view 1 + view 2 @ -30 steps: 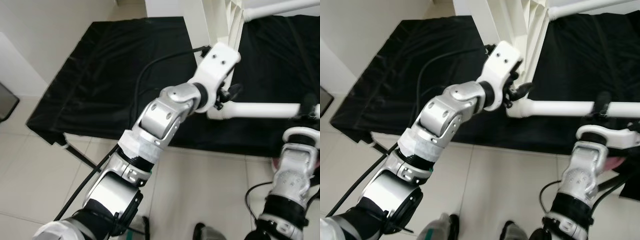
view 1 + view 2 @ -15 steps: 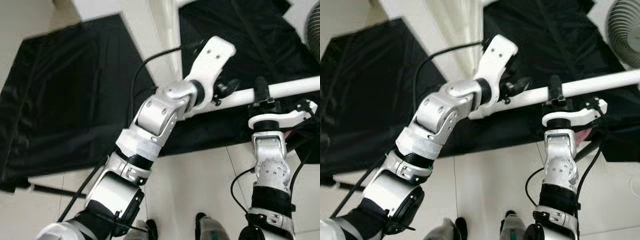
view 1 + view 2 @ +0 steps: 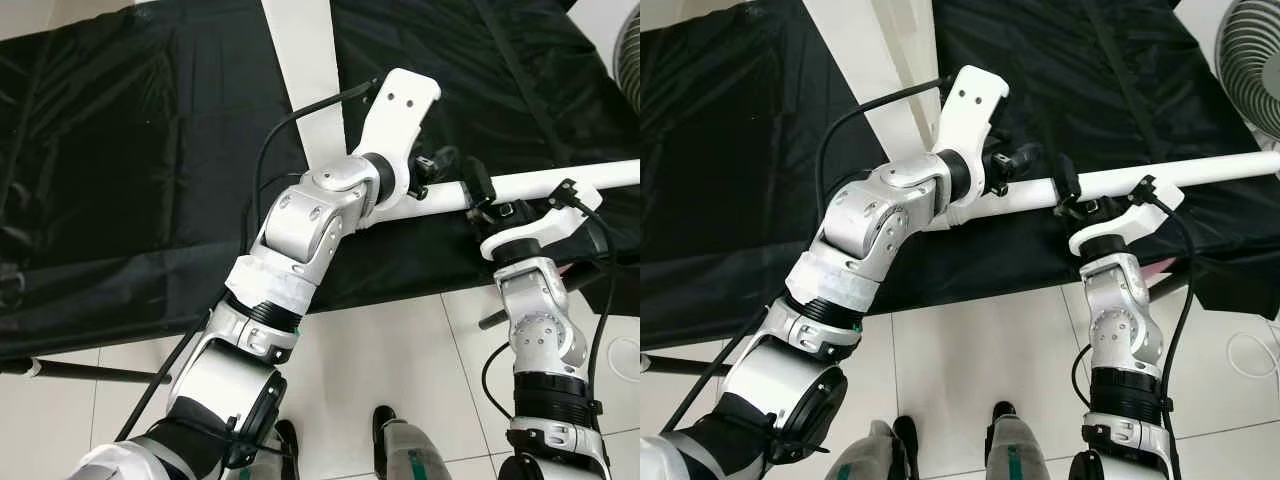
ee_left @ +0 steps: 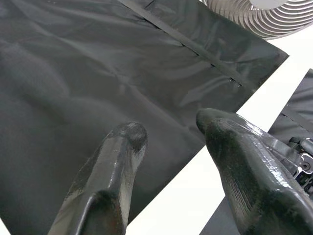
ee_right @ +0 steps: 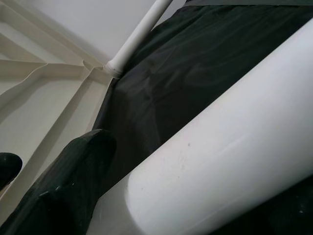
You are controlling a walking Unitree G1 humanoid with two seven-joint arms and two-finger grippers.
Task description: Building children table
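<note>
R gripper [image 3: 1068, 195] pinching the white table leg [image 3: 1170, 172] partway along its length. R wrist view: one black finger [image 5: 63, 188] pressed against the leg's round surface, 2nd finger hidden behind the tube. Head views show the leg roughly horizontal over the black cloth [image 3: 130, 150], far end running off toward robot's R, near end meeting the L wrist.

L gripper [image 4: 168, 129]: fingers spread, nothing between them per L wrist view. Tips hover over the cloth w/ a white strip crossing under them. Head views have the L gripper at the near end of the leg [image 3: 435, 165], black fingertips showing past the white wrist bracket [image 3: 395, 110], but contact w/ the leg can't be confirmed there.

View diffs: R wrist cam alone shows the ribbed white tabletop underside [image 5: 44, 98] and a 2nd white leg [image 5: 134, 36] seated in it. L wrist cam picks up the fan grille [image 4: 259, 14] past the cloth edge. Head views show the tabletop as a white panel [image 3: 300, 70] at top centre, and the fan [image 3: 1250, 60] at far R.

Around: white tile floor [image 3: 970, 350], robot's feet at bottom, black cable [image 3: 290, 120] looping over the L forearm, dark rod [image 3: 70, 372] on the floor at L.
</note>
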